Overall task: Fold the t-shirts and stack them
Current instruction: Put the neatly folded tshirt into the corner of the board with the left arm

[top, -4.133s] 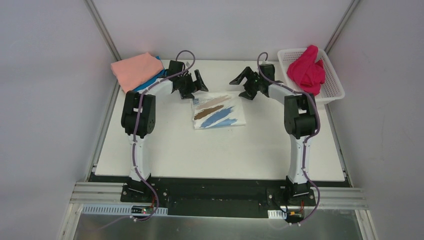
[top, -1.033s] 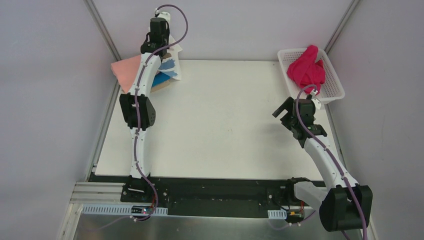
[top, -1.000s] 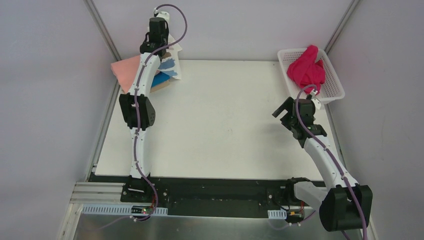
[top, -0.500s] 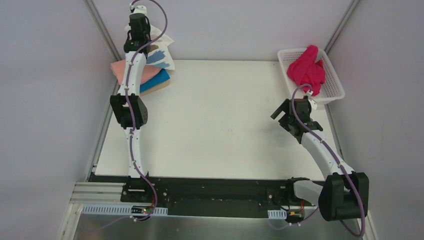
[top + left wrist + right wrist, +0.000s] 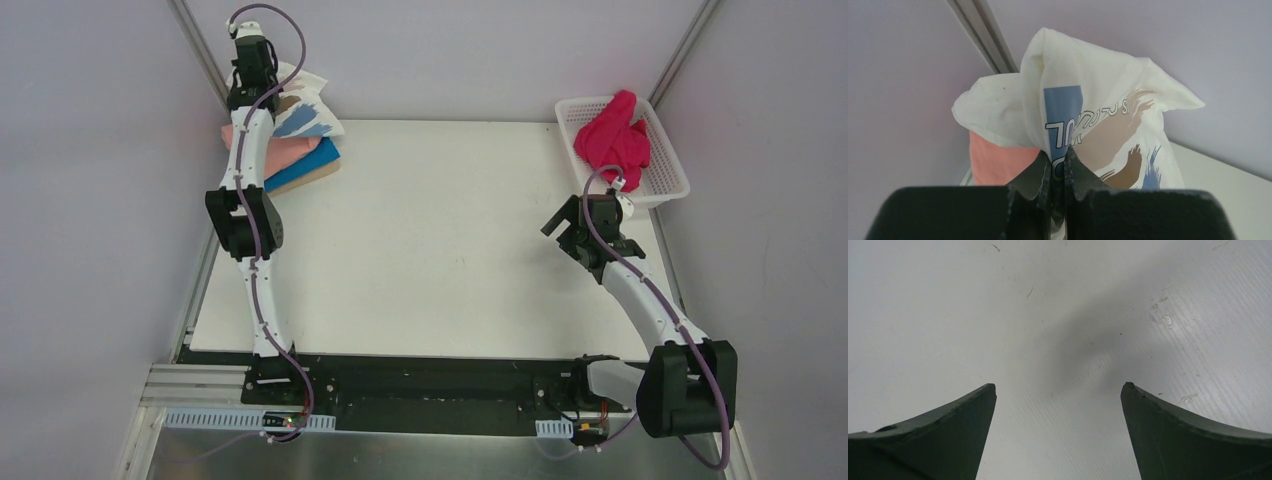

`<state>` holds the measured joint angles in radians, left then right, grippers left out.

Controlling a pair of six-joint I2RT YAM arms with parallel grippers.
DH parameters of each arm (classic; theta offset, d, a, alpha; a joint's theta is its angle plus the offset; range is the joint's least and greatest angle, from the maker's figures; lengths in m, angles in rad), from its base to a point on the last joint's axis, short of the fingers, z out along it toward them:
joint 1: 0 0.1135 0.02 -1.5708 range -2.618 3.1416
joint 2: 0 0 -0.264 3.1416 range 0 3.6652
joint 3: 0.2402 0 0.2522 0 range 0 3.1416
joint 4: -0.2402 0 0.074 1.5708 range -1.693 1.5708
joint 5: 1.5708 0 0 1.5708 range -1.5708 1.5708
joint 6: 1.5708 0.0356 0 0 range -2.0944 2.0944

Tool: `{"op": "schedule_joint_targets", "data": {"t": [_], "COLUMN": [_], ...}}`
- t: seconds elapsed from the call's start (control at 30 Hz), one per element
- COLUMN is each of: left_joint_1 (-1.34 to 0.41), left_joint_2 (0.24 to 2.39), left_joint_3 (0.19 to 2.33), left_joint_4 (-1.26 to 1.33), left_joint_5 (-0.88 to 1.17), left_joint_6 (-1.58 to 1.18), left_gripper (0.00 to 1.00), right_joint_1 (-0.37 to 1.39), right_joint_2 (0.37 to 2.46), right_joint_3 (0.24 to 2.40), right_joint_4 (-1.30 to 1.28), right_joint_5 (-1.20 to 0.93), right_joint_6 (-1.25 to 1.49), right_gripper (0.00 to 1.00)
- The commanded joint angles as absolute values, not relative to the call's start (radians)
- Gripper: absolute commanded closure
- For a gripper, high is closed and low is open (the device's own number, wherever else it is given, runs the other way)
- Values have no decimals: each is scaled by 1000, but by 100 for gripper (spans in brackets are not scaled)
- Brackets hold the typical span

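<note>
stacking step: left gripper [image 5: 1058,161] holds the printed white tee [image 5: 1098,110] up over the pile.
your left jaws are clamped on a pinch of the folded tee, which fans out just beyond the tips. the salmon-pink tee [image 5: 995,162] sits behind and left of them, lying on the blue tee [image 5: 310,168]. right gripper [image 5: 1058,390] has jaws wide apart, only bare table [image 5: 1048,315] between them. next, i'd judge: lower the tee flat onto the salmon one, square it, release. magenta tee [image 5: 615,135] sits in the basket [image 5: 672,186], beyond the right jaws.
</note>
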<state>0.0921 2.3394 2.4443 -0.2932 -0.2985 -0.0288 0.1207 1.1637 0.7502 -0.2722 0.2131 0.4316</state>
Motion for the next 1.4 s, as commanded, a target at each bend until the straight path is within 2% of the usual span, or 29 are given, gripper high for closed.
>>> {"op": "schedule_joint_targets", "data": {"t": [0.0, 0.33, 0.8, 1.23, 1.37], "left_joint_1": [147, 216, 278, 285, 286], "left_joint_2": [2217, 2236, 2333, 2352, 2352], "left_joint_3": [2355, 2233, 2281, 2281, 2281], "left_joint_4": [-235, -254, -282, -306, -314], "left_joint_5": [-323, -299, -219, -271, -299], "left_joint_6": [-116, -204, -252, -269, -256], "left_gripper": [100, 100, 100, 100, 93], "right_joint_1": [115, 115, 114, 114, 114], "right_joint_2": [1178, 1195, 1224, 1232, 1227], "right_joint_3": [792, 801, 814, 817, 817], "right_joint_4": [-252, -262, -270, -276, -278], "right_joint_5": [228, 226, 225, 242, 247], "right_joint_6": [419, 419, 419, 419, 419], "right_gripper": [1, 1, 1, 1, 1]}}
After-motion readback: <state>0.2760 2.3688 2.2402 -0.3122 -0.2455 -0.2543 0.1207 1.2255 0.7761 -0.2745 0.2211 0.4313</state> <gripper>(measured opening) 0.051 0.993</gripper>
